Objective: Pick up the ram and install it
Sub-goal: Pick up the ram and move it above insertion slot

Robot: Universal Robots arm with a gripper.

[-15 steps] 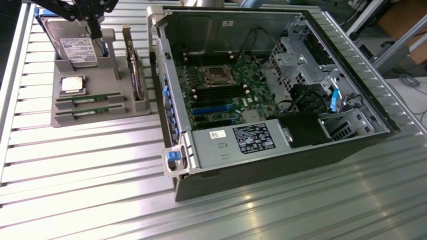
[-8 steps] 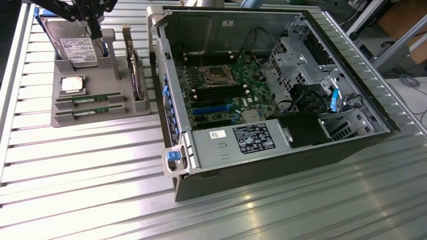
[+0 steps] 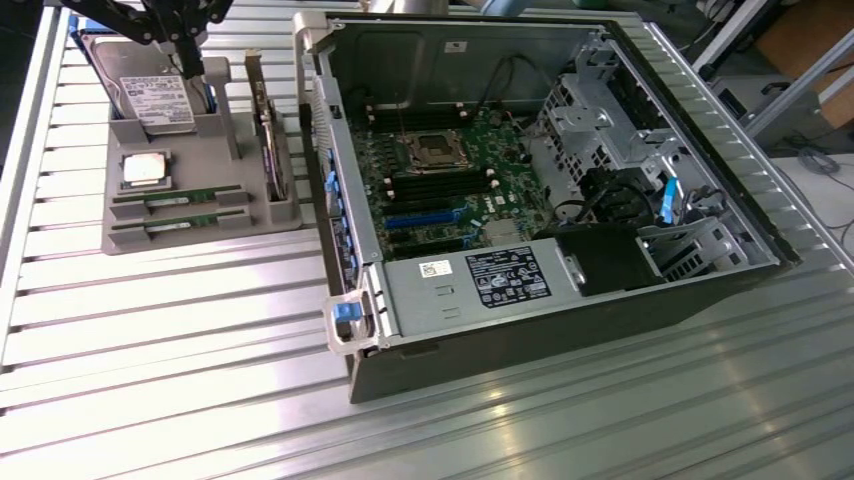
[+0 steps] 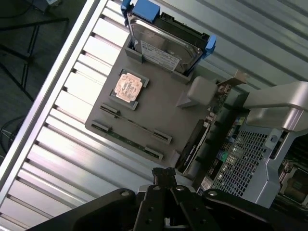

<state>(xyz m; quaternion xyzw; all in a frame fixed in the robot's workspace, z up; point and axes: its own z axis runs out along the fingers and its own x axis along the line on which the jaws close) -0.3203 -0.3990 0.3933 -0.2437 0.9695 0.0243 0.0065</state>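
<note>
Two ram sticks lie edge-up in the slots of a grey holder, one just behind the other. In the wrist view the same rams run side by side across the holder. My gripper hangs above the holder's far end, over the hard drive, well clear of the rams. Its black fingers are shut together with nothing between them. The open computer case lies to the exterior view's right, its motherboard showing black memory slots.
The holder also carries a silver hard drive in a blue bracket, a square CPU chip and an expansion card standing on edge. All rest on a ribbed metal table. The case's power supply sits at its near end.
</note>
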